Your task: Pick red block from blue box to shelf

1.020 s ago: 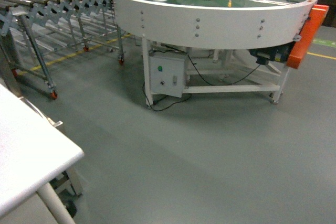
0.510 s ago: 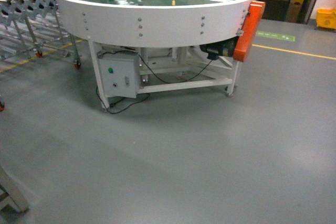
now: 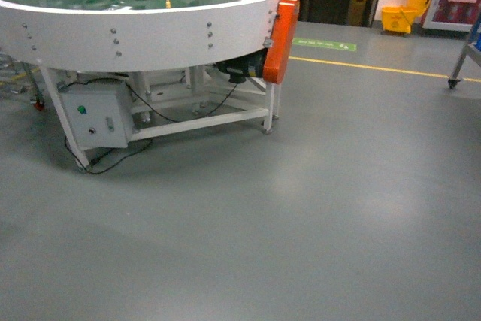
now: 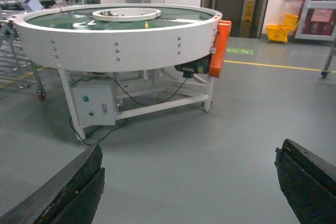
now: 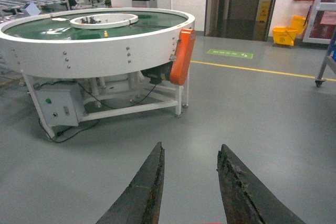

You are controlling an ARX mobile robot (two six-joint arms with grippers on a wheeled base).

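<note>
The blue box is out of view. My right gripper point(image 5: 190, 148) hovers over bare grey floor, its dark fingers a narrow gap apart. A thin sliver of the red block point(image 5: 211, 223) shows deep between them at the bottom edge; the rest is hidden. My left gripper point(image 4: 191, 145) is open wide with nothing between its fingers. Neither gripper appears in the head view. A steel leg on a caster wheel point(image 3: 455, 79) stands at the far right; I cannot tell whether it belongs to the shelf.
A round white conveyor table point(image 3: 150, 31) with a green top fills the upper left, with an orange guard point(image 3: 280, 39), a grey control box point(image 3: 94, 114) and a floor cable beneath. A yellow mop bucket point(image 3: 397, 17) and a yellow floor line point(image 3: 376, 69) lie behind.
The head view has swung to the right: the round table slid left, the white table corner and most of the roller racks left the frame, and the bucket and caster leg came in.
</note>
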